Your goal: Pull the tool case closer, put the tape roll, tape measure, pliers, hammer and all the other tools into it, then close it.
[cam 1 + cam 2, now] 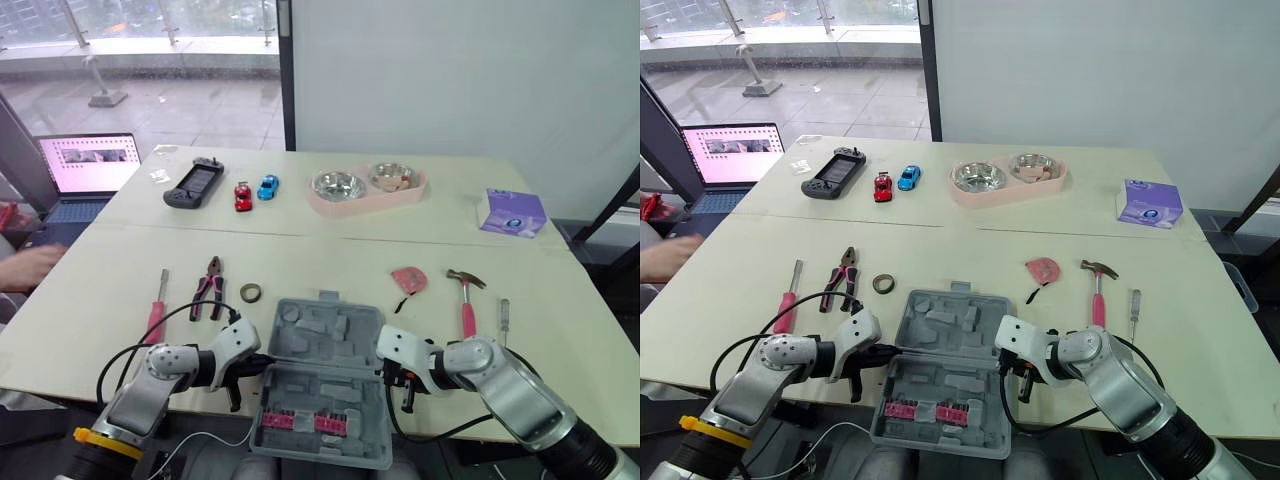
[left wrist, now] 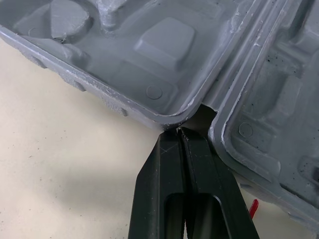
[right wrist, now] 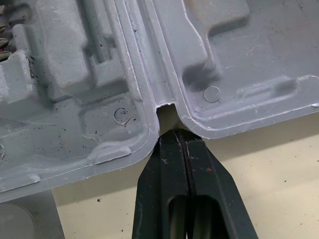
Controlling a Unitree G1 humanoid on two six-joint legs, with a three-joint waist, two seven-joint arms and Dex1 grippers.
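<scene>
A: Case where?
B: Tool case lies open at the table near edge, between the arms.
A: Grippers?
B: Left gripper, right gripper both pinched tight, tips at hinge notches. Pink items in the near half are unclear.

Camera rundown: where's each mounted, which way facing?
Left eye, right eye: head, facing forward-down over the table and open tool case; left gripper and right gripper show.
Left wrist: along the left gripper's shut fingers at one end of the hinge.
Right wrist: along the right gripper's shut fingers at its other end.
Shared: both wrist views show the hinge.
</scene>
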